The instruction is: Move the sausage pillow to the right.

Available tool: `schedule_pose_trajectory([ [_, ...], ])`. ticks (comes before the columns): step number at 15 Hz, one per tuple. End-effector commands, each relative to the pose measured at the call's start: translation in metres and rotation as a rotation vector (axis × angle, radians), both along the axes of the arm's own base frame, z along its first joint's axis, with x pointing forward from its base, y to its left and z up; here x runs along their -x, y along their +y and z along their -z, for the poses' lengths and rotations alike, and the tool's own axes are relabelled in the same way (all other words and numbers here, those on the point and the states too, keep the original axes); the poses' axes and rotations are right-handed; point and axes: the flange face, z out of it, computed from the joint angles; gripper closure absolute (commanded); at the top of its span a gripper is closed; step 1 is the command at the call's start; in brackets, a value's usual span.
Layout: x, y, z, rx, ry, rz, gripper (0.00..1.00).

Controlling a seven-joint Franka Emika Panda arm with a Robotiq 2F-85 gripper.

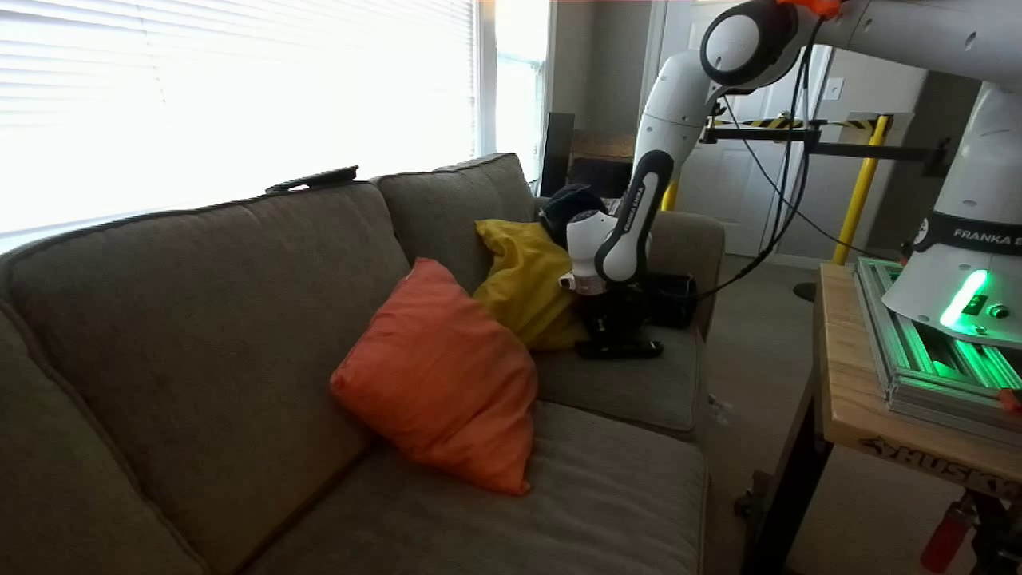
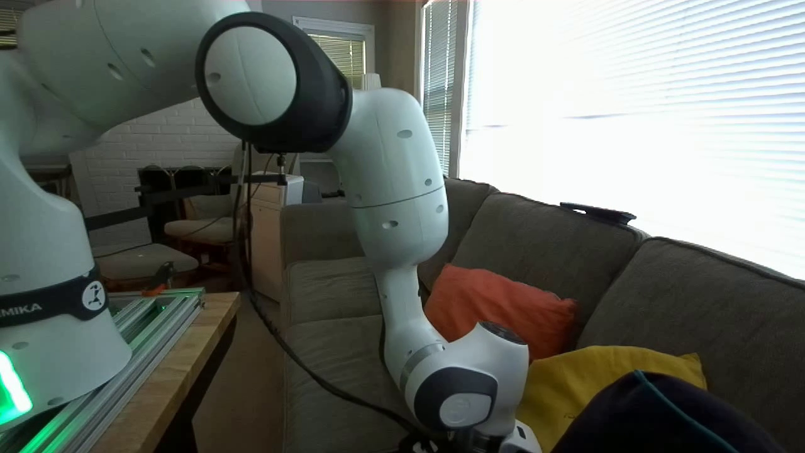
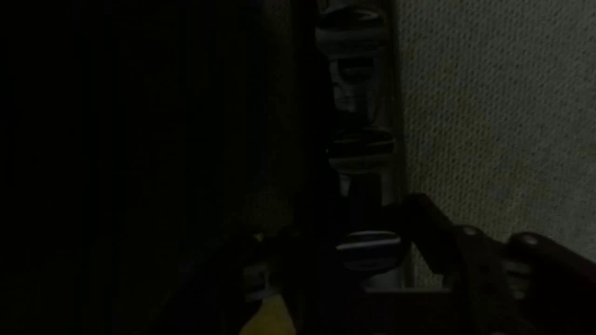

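Sofa (image 1: 200, 343), gray-brown, filling left and middle in an exterior view, below bright window (image 1: 263, 96). Along top of its back, flat dark item (image 1: 315, 180), not identifiable. Next, orange cushion (image 1: 447, 383), tilted, leaning on sofa back. To its right, yellow cushion (image 1: 527, 279), partly covered by orange one from this angle. Behind yellow cushion, at far corner of sofa, sausage pillow (image 1: 568, 206): dark navy, soft fabric, only partly visible in both exterior views, full shape hidden. Then robot arm (image 1: 671, 112), white, bent down toward far seat; end effector (image 1: 616, 342) low at sofa seat, right of yellow cushion. Wrist view very dark: end effector only faint, glossy segmented strip (image 3: 361, 153) down the middle, unidentified. Partly open, cannot tell whether grasping or released; contact with sausage pillow likewise not readable. Just right of end effector, black object (image 1: 675, 299) at sofa's far end, details lost in shadow. Farther right, past floor (image 1: 758, 351) and distant yellow post (image 1: 864, 192), wooden desk (image 1: 842, 359) carrying metal frame (image 1: 918, 391) and green-lit robot base (image 1: 946, 279). Below desk edge, red clamp handle (image 1: 948, 537).
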Motion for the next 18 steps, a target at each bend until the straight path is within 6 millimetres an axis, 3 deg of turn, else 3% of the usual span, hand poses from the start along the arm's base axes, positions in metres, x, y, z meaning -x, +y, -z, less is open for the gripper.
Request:
schedule_pose_trajectory([
  [1,0.005,0.021,-0.04,0.021,0.026,-0.025,0.7],
  [6,0.019,0.054,-0.086,0.04,0.099,-0.107,0.7],
  [9,0.03,0.078,-0.102,0.043,0.154,-0.14,0.7],
  [13,0.051,0.11,-0.106,0.052,0.223,-0.175,0.7],
  [18,0.064,0.151,-0.093,-0.024,0.192,-0.214,0.7],
])
